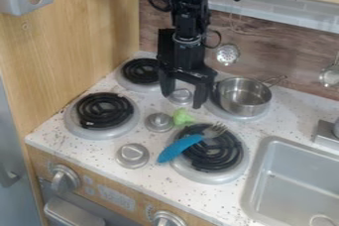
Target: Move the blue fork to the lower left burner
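Blue fork (180, 148): lay across the lower right burner (225, 156), not yet at its goal.
Gripper (182, 100): hung up and left of that burner, fingers apart, unloaded.
Lower left burner (103, 112): sat left of it.
Progress: seemingly none; grasp, carry and release remained.
Long axis: slanted, handle end past that burner's left rim, tines toward its upper edge.

The black jointed robot arm (191, 19) hangs nearly upright from the far edge, a thin black cable (218, 39) looped at its right. Its black two-finger gripper (183, 101) points downward, fingers spread apart.
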Robot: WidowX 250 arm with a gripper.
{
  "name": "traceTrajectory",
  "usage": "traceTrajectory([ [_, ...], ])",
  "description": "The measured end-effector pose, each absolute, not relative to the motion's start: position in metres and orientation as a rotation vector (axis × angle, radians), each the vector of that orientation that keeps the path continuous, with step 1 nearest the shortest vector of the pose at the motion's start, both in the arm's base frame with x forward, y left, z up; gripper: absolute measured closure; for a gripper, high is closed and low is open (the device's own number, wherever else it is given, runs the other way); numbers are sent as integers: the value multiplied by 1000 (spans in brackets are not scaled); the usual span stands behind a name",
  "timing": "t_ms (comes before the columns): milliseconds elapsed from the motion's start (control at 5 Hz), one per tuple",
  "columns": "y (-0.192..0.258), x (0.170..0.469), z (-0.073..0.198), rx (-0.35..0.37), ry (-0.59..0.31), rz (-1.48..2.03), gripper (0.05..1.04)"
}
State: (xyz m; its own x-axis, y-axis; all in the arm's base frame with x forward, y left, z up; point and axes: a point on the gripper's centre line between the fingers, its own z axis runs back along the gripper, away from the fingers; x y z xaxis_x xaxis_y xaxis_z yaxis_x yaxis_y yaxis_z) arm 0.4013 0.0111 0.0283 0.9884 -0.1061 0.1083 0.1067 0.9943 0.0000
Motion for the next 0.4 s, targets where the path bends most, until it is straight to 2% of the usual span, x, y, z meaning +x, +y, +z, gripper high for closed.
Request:
traceTrajectory([
  [200, 9, 391, 7, -14, -48, -112, 85],
  [400, -1, 374, -12, -26, -23, -173, 85],
])
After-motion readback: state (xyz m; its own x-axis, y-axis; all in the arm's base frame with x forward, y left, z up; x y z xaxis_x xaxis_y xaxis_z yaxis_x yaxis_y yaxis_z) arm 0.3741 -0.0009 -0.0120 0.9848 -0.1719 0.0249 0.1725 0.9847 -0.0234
